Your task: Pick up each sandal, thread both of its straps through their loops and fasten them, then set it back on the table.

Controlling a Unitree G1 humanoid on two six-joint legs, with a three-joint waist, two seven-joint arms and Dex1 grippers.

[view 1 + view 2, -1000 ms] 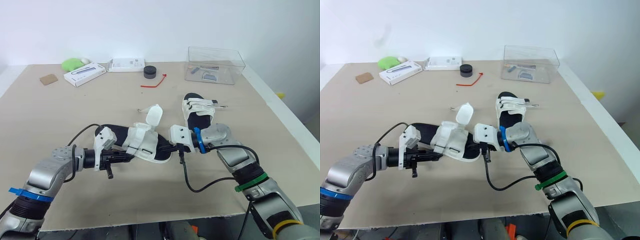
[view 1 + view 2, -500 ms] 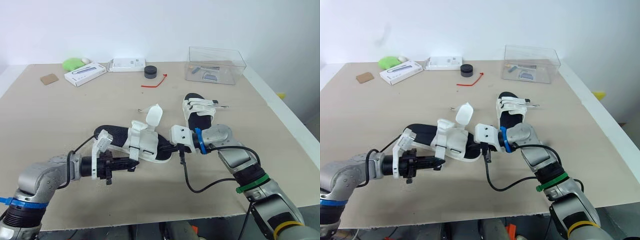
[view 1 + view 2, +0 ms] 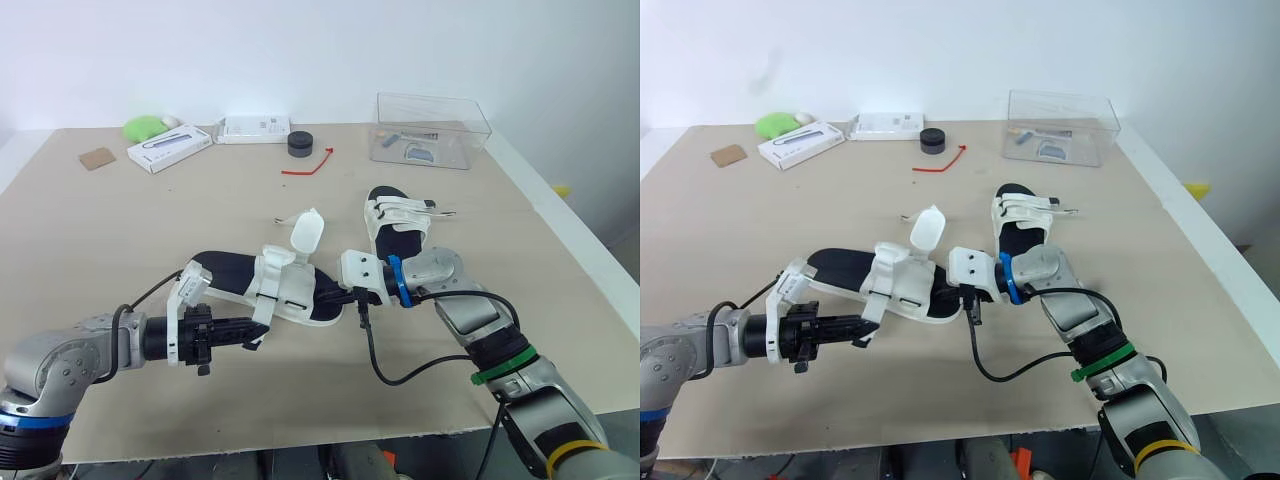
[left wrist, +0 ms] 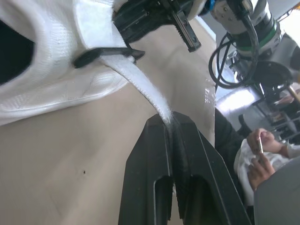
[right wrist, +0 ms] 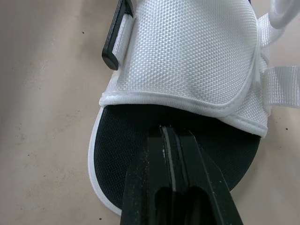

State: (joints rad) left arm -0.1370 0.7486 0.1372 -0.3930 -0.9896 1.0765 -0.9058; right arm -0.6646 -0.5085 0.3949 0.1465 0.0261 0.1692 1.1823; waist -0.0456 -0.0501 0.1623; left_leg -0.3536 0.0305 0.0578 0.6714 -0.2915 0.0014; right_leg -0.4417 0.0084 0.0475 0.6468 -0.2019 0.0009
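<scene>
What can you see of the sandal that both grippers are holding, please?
The sandal has a black footbed, white-edged sole and white woven upper. The right gripper is shut on the footbed's end beside the upper; the left gripper pinches one white strap, drawn through its black loop. A second strap stands up, unfastened.

Tan table (image 3: 80, 230) against a plain white wall (image 3: 300, 50) — evenly lit.

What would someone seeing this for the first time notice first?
The left hand pinches a white woven strap threaded through the black loop of the white-and-black sandal at the middle of the table. The right hand clamps that sandal's right end, and a second matching sandal lies beyond it.
</scene>
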